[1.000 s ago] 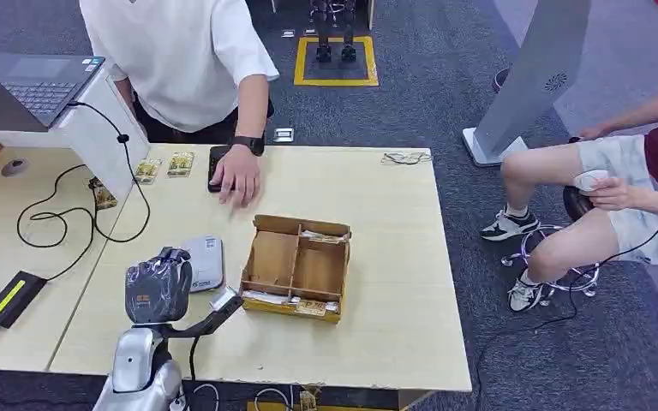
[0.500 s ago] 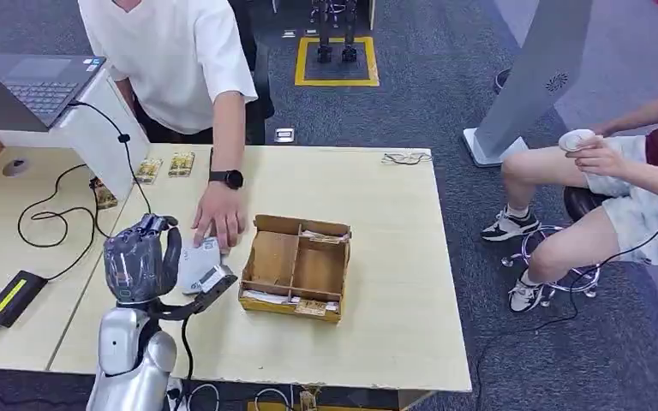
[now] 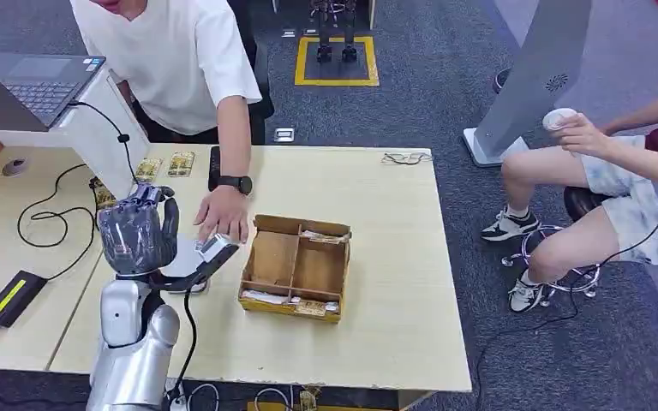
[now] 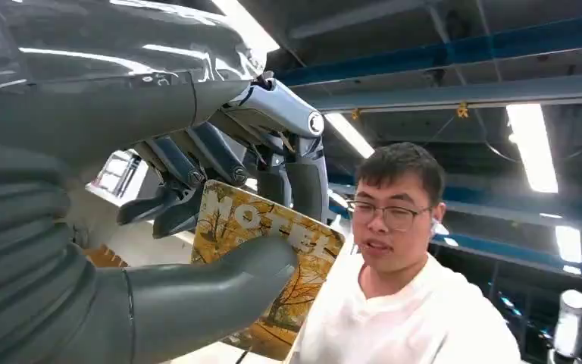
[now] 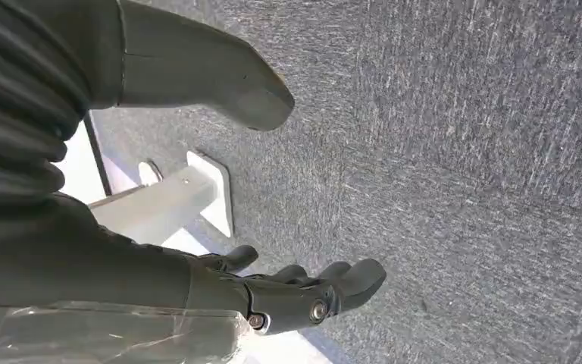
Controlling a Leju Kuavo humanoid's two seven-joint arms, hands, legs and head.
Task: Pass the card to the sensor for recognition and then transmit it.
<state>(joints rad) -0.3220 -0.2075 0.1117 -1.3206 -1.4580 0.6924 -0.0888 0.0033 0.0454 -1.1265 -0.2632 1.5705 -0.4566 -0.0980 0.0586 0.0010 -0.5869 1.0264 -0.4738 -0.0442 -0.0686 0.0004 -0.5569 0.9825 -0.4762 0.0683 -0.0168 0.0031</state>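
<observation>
Closest to me, the robot's left hand (image 3: 137, 235) is raised over the table (image 3: 377, 325), thumb and fingers pinching a yellow card (image 4: 273, 273). Its right hand (image 5: 273, 296) hangs holding nothing, fingers apart. Further back, a person's hand (image 3: 223, 214) rests beside the cardboard box (image 3: 296, 267).

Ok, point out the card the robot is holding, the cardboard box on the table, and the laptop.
card (image 4: 303, 250): left wrist view, its printed face.
cardboard box (image 3: 275, 257): head view, floor of one compartment.
laptop (image 3: 43, 92): head view, its keyboard.

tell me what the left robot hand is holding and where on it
The left robot hand pinches the card between thumb and fingers, near its printed top edge.
</observation>
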